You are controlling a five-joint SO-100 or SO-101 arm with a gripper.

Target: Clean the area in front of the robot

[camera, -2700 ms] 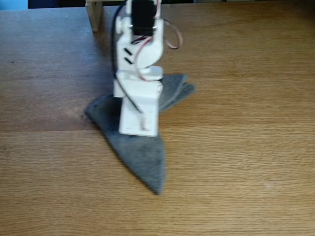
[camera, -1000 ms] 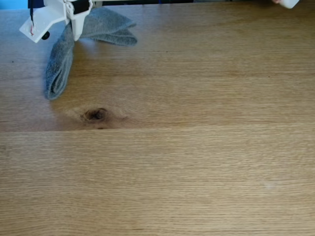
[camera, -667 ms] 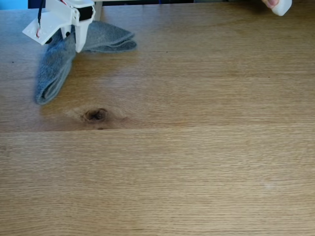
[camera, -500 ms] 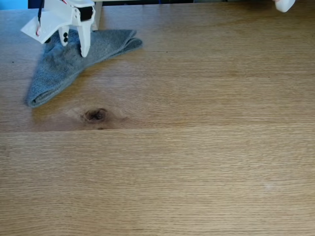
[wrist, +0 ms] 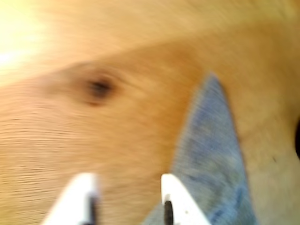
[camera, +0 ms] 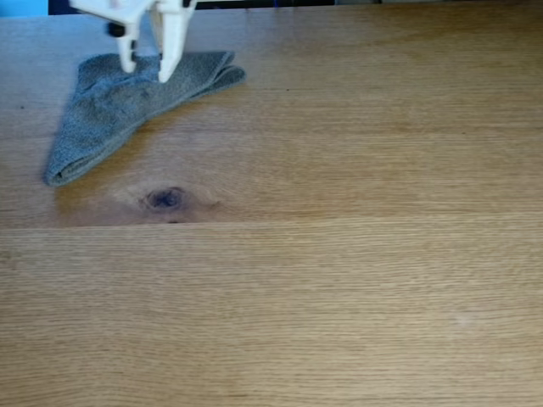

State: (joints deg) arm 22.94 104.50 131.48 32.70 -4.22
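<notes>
The light-brown oak tabletop (camera: 339, 280) fills the fixed view, with a dark knot (camera: 165, 199) left of centre and a plank seam (camera: 382, 219) running across. A grey terry cloth (camera: 114, 106) lies flat at the top left. The white robot gripper (camera: 148, 66) hangs over the cloth's upper part, open, its two pointed fingers (camera: 170, 59) apart with nothing between them. The blurred wrist view shows the gripper (wrist: 126, 178) open at the bottom edge, the cloth (wrist: 211, 150) to its right and the knot (wrist: 98, 86) ahead.
A strip of blue and dark background (camera: 25, 7) shows beyond the table's far edge at the top left.
The gripper has let go of the cloth, which now lies spread on the table. The gripper shifted slightly right and up. The white object at the top right has left the view.
</notes>
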